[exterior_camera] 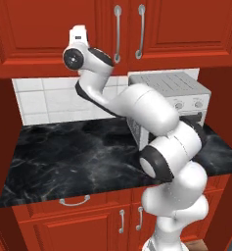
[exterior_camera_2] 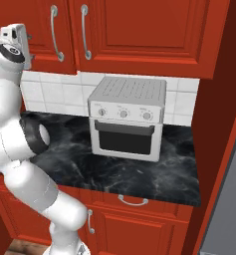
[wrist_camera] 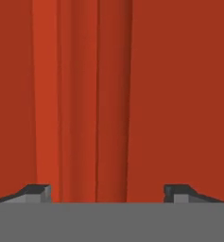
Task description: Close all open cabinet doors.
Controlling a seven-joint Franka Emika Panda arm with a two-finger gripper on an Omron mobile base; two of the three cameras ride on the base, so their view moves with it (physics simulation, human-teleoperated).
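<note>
Cabinet doors point(exterior_camera: 151, 24), tall glossy red panels with long curved silver bar handles point(exterior_camera: 117, 33), hang above the black marble counter, the left one slightly ajar. Nearest, the white arm's two-finger gripper point(wrist_camera: 107, 193) faces the left door's raised moulding, its dark fingertips point(wrist_camera: 37, 191) spread wide, gripping nothing. Farther back, a silver toaster oven point(exterior_camera_2: 127, 117) sits at the counter's back edge against white tiles point(exterior_camera: 49, 98).

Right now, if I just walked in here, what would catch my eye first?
Probably the big white robot arm, bent up from the floor so its hand presses close to a glossy red cabinet door on the wall. Its gripper shows its two dark tips spread apart against the red panel. Next, the silver toaster oven on the black marble counter.
</note>
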